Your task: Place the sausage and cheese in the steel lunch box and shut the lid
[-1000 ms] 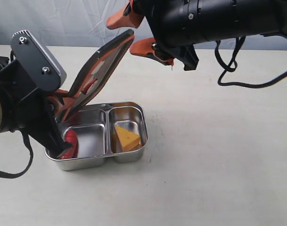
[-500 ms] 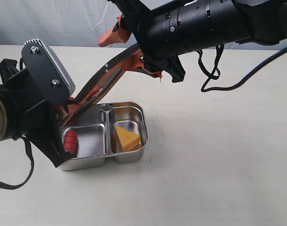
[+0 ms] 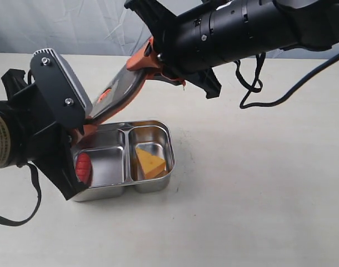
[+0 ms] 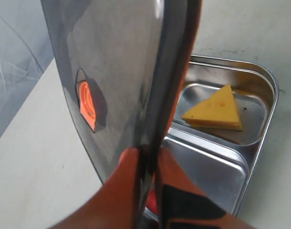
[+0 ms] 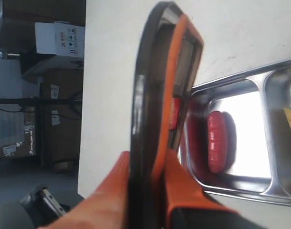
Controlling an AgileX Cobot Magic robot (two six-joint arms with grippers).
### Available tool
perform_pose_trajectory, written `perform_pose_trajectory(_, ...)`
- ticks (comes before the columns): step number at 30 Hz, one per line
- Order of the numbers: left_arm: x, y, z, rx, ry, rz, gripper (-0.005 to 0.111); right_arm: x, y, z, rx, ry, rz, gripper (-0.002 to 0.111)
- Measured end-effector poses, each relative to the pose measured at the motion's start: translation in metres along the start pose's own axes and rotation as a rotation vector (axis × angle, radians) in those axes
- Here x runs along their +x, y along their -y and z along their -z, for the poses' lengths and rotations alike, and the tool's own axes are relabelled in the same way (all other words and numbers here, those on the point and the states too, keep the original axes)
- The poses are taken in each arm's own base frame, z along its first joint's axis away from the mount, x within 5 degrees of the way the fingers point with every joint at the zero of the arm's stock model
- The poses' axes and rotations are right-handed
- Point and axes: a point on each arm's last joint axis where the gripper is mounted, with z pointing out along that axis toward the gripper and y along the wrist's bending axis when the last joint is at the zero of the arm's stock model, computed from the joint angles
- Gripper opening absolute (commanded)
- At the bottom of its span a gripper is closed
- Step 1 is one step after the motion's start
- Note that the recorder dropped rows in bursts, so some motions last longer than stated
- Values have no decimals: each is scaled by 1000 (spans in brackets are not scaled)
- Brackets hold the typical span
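**Lid pinched at both ends, slanted over the loaded box**

- Both foods are in. The sausage [image 3: 83,167] lies in the compartment nearer my left arm, and the cheese [image 3: 150,162] lies flat in the other one.
- The steel lunch box [image 3: 154,185] sits uncovered on the table [image 3: 258,194].
- The lid [image 3: 122,89] hangs tilted above the box. Its low end is over the sausage side and its high end is raised well clear. The orange seal faces the box, so it is the right way round for seating.
- The left gripper [image 4: 148,164] pinches the low edge, one finger on each face.
- The right gripper [image 5: 148,164] is pressed onto the high edge in the same way.
- My reading of the two-ended hold: a thin, slick plate would swing from a single pinch, and this grip lets me steer its angle. With the low edge parked near the rim, it can act as a hinge line.
- Next move as I judge it: bring the high end down, square to the rim.
- Risks: the lid could land skewed. My left fingers could also get caught between the seal and the steel.
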Motion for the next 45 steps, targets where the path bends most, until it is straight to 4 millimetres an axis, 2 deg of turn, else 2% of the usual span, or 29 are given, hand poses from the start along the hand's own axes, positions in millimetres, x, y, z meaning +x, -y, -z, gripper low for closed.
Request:
perform_pose_trajectory(3, 0, 0, 0, 0, 0, -4, 0, 0, 2, 0, 26, 1, 37, 0)
perform_pose_trajectory(5, 0, 0, 0, 1, 2, -6, 5, 0, 3, 0, 36, -1, 49, 0)
perform_pose_trajectory(11, -1, 1, 0, 6, 8, 8, 38, -1, 5, 1, 69, 2, 129, -1)
perform_pose_trajectory(14, -3, 1, 0, 12, 29, 17, 47, 0, 10, -1, 110, -8, 188, -1)
perform_pose_trajectory(24, 3, 0, 3, 10, -38, 97, 46, -4, 12, 0, 115, 18, 223, -1)
perform_pose_trajectory(28, 3, -10, 29, -45, 9, 169, 45, -24, 27, 14, 66, -16, 220, -1)
perform_pose_trajectory(32, 5, -19, 59, -84, 98, 264, 45, -39, 30, 26, -174, -74, 271, -1)
perform_pose_trajectory(35, 8, -21, 70, -95, 109, 307, 45, -40, 40, 14, -259, -148, 270, -1)
perform_pose_trajectory(37, 13, -22, 74, -110, 79, 322, 45, -39, 60, -8, -298, -240, 261, -1)
perform_pose_trajectory(45, 18, -24, 75, -137, 30, 312, 45, -34, 103, -56, -373, -363, 170, -1)
